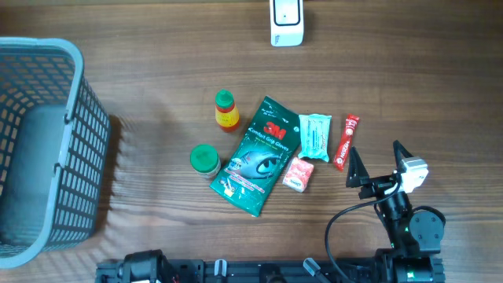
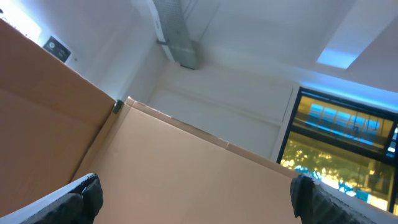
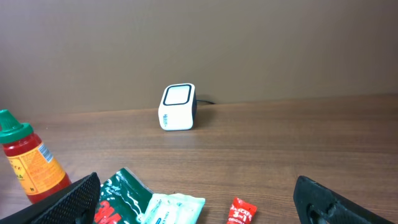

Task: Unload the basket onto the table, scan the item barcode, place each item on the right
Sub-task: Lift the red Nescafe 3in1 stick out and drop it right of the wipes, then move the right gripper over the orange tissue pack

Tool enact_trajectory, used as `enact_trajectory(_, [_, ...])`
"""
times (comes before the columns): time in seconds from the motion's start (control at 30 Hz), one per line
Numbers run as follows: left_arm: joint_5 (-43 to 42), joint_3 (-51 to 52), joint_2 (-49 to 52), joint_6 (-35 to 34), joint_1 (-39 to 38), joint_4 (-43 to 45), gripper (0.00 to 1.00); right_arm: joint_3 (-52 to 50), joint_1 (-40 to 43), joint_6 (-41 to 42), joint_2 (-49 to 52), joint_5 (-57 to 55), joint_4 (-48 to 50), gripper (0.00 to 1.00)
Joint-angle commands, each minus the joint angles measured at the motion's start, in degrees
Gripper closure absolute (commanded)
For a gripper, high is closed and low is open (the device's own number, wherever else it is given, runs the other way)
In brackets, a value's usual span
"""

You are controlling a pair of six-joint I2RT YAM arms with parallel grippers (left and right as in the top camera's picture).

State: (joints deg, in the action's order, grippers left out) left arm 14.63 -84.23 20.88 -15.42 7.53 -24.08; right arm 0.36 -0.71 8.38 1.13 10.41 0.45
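The right gripper (image 1: 374, 151) has its fingers wide apart and holds nothing. Just to its left lies the red sachet (image 1: 346, 141), its long axis pointing away from the robot, to the right of the scanner (image 1: 287, 22) well beyond. The left gripper (image 2: 196, 193), also apart, faces the ceiling, so I judge the right arm is nearer.

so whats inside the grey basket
Only the bare grey floor of the basket shows from overhead; no item lies in it. Its left edge runs out of frame, so that strip is unseen.
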Motion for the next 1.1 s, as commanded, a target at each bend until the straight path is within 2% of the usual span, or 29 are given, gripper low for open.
enact_trajectory(0.0, [-0.92,3.76,-6.88,-2.99,0.37,2.29,0.00,-0.07,-0.09,0.72,-0.33,-0.33,0.31,0.00])
enact_trajectory(0.07, [-0.92,7.89,-12.00,-6.54,0.37,5.07,0.00,-0.07,-0.09,0.74,-0.33,-0.33,0.31,0.00])
enact_trajectory(0.17, [-0.92,12.76,-16.81,-6.51,0.37,8.24,0.00,-0.07,-0.09,0.72,-0.33,-0.33,0.31,0.00])
enact_trajectory(0.4, [-0.94,19.91,-18.71,-8.00,0.39,10.43,0.00,-0.07,-0.09,0.85,-0.31,-0.26,0.33,0.00])
enact_trajectory(0.47, [-0.96,20.92,-19.37,-10.99,0.42,10.43,0.00,-0.07,-0.09,6.80,-0.31,0.76,0.35,0.00])
enact_trajectory(0.57, [-1.11,21.66,-19.93,-12.04,0.83,9.68,0.00,-0.07,-0.09,27.30,-0.31,0.63,0.37,0.00])
enact_trajectory(0.6, [-1.11,21.66,-19.93,-12.04,1.05,9.33,0.00,-0.04,-0.09,30.62,-0.31,2.08,0.92,0.00])
enact_trajectory(0.73, [-1.16,21.66,-19.93,-12.09,2.27,8.17,0.00,3.61,-0.09,27.56,0.63,12.24,5.88,0.00])
enact_trajectory(0.8, [-1.16,21.66,-19.93,-12.09,3.02,7.74,0.00,7.91,-0.09,27.56,4.42,12.87,5.84,0.00])
enact_trajectory(0.9, [-1.16,21.68,-19.93,-12.09,4.17,6.47,0.00,16.57,-0.09,23.04,16.24,16.44,2.21,0.00])
enact_trajectory(0.97, [-1.16,21.77,-19.93,-12.09,4.44,5.68,0.00,25.51,-0.09,18.38,27.74,19.58,-3.02,0.00])
enact_trajectory(1.07, [-1.14,21.79,-19.93,-12.07,4.44,3.96,0.00,38.66,-0.09,16.04,41.27,22.34,-12.20,0.00])
